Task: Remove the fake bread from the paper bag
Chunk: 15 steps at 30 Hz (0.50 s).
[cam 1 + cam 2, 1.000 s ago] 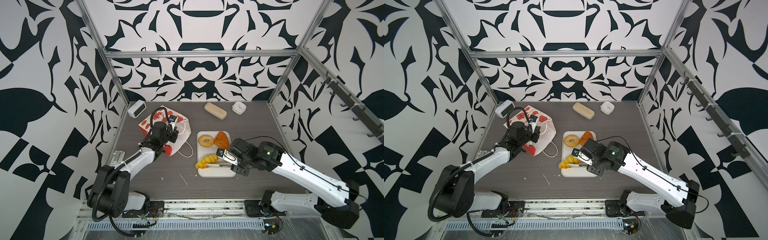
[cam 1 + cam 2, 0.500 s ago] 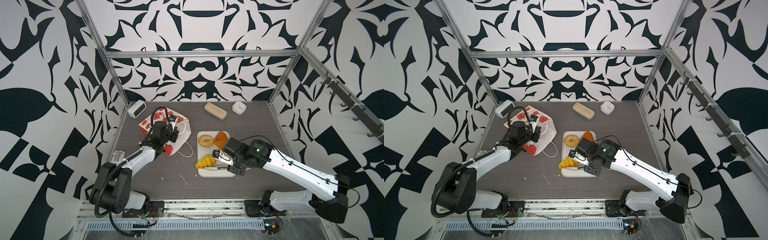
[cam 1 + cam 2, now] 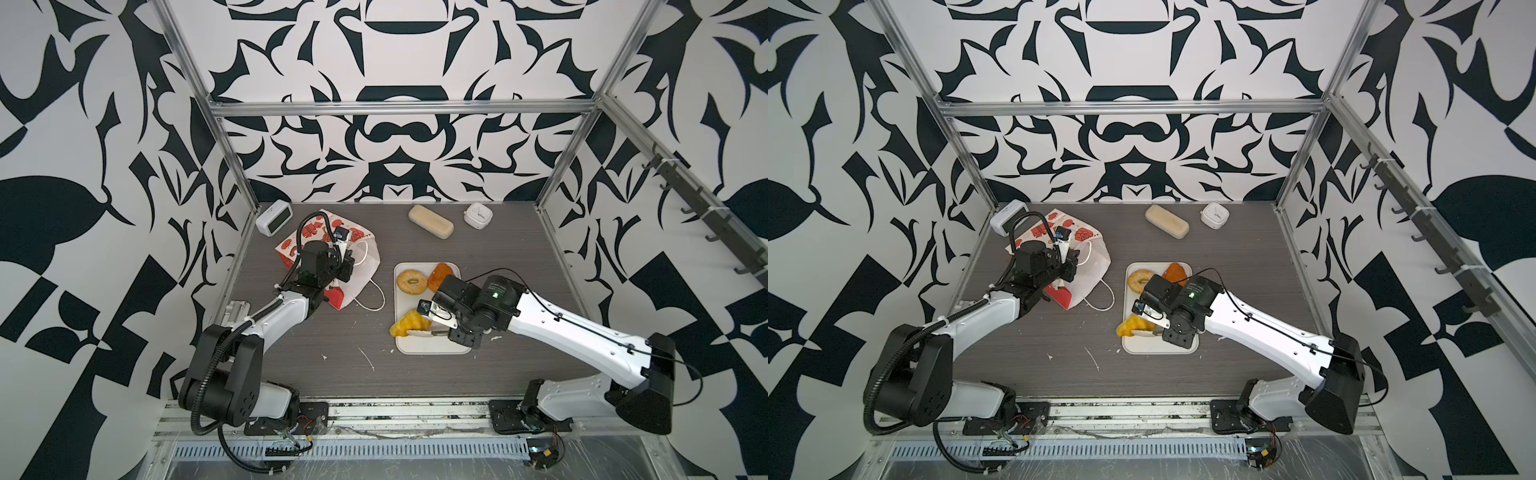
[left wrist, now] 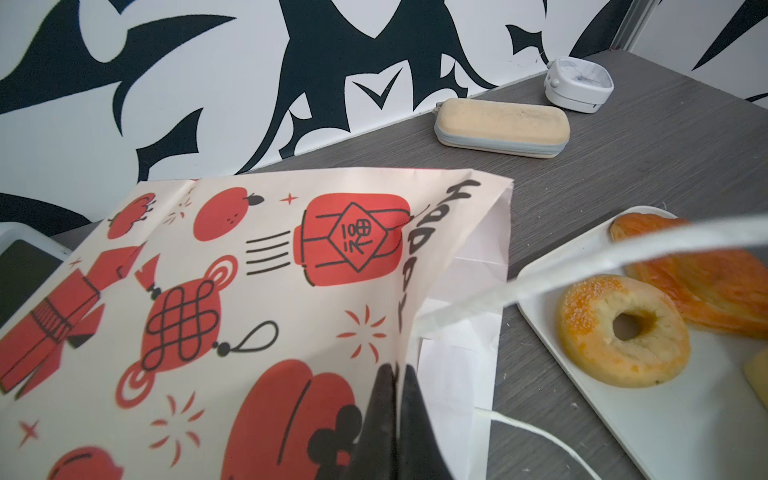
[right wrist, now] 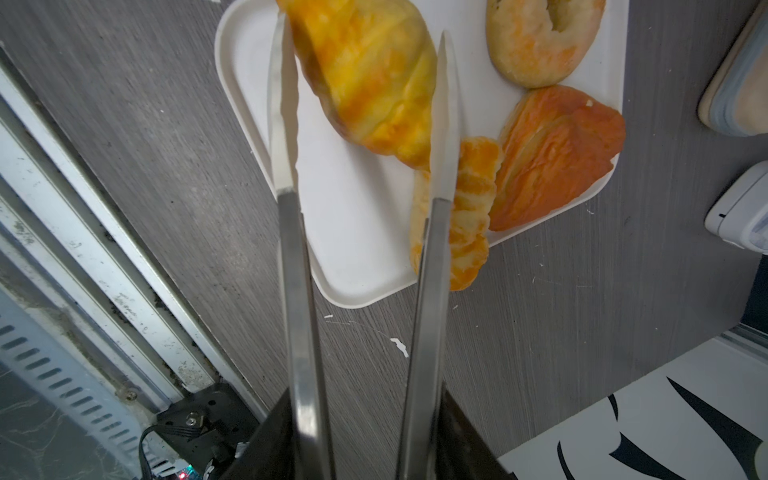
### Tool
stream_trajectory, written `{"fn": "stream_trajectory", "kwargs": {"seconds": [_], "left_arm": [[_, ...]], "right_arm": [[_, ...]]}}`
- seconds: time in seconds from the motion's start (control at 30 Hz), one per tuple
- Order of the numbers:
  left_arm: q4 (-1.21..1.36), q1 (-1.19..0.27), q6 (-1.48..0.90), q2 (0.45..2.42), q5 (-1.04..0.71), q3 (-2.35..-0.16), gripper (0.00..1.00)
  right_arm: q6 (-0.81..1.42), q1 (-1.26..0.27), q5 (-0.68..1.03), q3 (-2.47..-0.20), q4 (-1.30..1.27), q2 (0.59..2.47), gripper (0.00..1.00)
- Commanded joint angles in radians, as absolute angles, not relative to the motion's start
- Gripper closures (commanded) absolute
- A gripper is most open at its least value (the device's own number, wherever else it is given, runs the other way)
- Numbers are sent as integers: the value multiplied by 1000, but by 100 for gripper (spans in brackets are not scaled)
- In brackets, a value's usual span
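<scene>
Croissant between tongs, braided twist only in right wrist view

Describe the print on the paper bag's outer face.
Red and black motifs on the cream paper bag; clearest in the left wrist view.

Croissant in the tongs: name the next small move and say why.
Probably lower the croissant onto the bare part of the tray and ease the tongs open. The right gripper squeezes the tongs on it over the tray, where the bagel, puff and twist already lie. The left gripper pinches the paper bag at its rim.
</scene>
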<state>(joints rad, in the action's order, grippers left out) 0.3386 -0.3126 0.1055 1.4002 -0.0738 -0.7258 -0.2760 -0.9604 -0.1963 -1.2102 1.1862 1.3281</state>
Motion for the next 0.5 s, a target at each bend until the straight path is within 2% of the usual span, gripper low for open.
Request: {"fn": "stream_trajectory", "kwargs": {"seconds": [0.0, 0.17, 0.47], "left_arm": [[373, -304, 89, 1393, -98, -707, 100], [377, -298, 86, 1386, -100, -704, 100], [383, -295, 81, 1378, -103, -693, 100]], "right_arm": [[-274, -970, -242, -1239, 1193, 1334, 53], [-268, -971, -243, -1252, 1206, 1342, 62], [-264, -971, -222, -1262, 1213, 1333, 70]]}}
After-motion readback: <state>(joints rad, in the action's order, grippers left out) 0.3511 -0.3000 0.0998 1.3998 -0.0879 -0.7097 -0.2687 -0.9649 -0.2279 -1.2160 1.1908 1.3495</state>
